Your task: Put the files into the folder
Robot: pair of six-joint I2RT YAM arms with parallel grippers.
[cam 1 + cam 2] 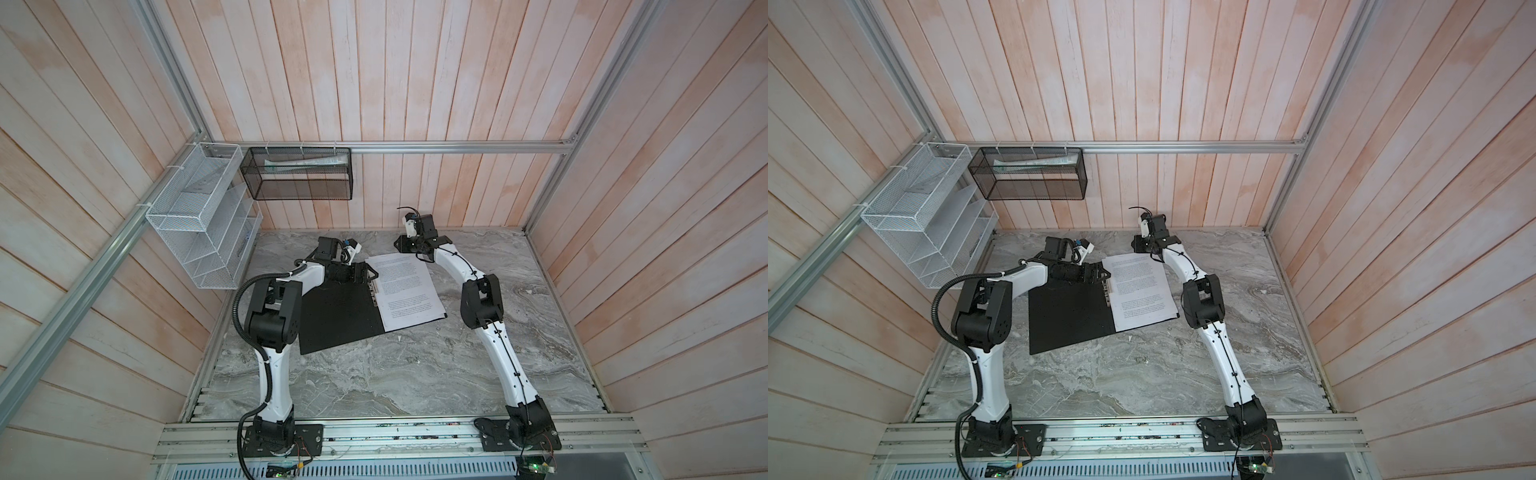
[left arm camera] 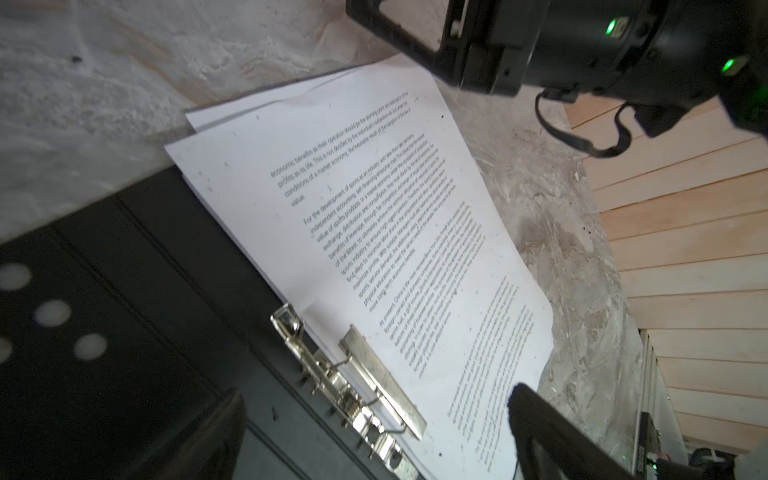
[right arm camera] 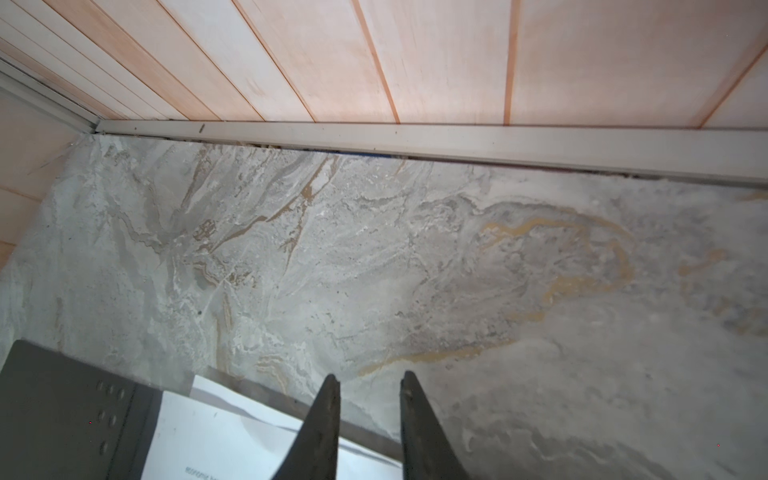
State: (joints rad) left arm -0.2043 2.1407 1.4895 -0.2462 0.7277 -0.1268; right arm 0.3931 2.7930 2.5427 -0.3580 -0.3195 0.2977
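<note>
**Papers sit in the open folder**

Left of centre in a top view, the left pincer (image 1: 368, 274) gapes wide over the folder (image 1: 338, 318) and its clip (image 2: 374, 382). The papers (image 1: 405, 291) lie on the folder's right half. The right pincer (image 3: 370, 376), slightly parted, holds nothing.

On the folder (image 1: 336, 320), the files (image 1: 405, 291) I saw were white with lines of black print. The folder was black inside, its clip (image 2: 380, 382) silvery. Under the folder, the tabletop (image 1: 374, 374) was grey marble veined white and ochre. My right gripper (image 3: 370, 375) was black.
</note>
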